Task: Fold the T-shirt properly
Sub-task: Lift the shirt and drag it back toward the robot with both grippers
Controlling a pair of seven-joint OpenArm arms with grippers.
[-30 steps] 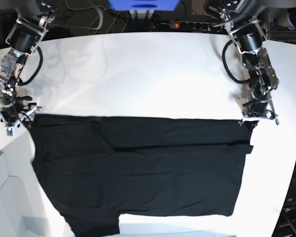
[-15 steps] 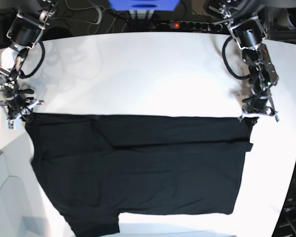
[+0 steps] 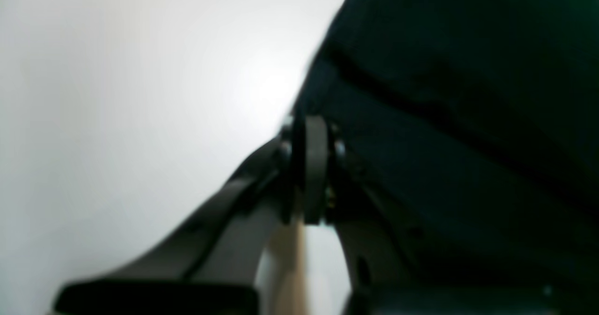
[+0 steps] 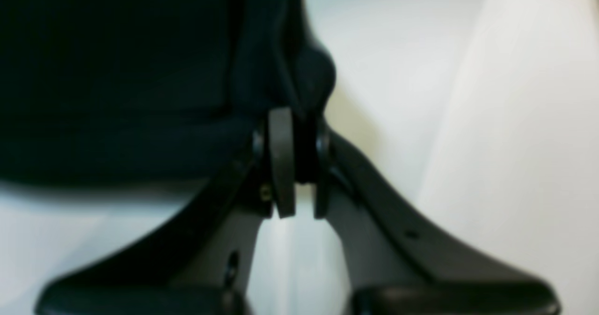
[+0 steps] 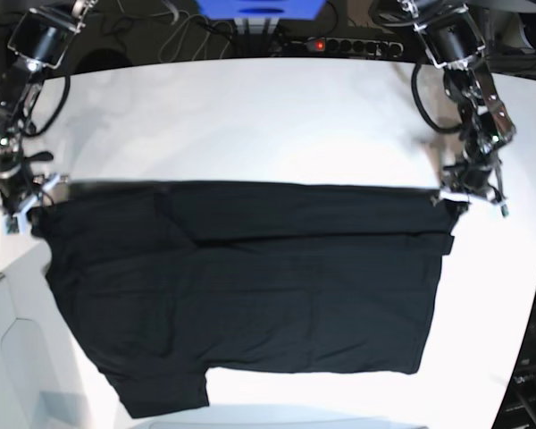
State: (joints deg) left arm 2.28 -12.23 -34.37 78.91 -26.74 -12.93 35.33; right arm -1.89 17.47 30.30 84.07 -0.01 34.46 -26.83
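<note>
The T-shirt point(image 5: 241, 286) is lying with only its near part on the white table point(image 5: 250, 116), its far edge held up by both grippers, plain black side up, taking up the near half of the tabletop. Its long axis is running across the table from side to side, and a short sleeve point(image 5: 165, 393) is sticking out toward the near edge at the base view's left. No containers are showing anywhere on the table. Along the shirt's far edge, a folded band of cloth is stretching straight between the two arms. The right gripper point(image 4: 295, 165) is pinching the far corner of the cloth at the base view's left, its fingers point(image 4: 281, 160) closing tightly on black fabric. The left gripper point(image 3: 311, 170) is clamping the opposite far corner, fingers point(image 3: 316, 165) pressing together on the hem.
</note>
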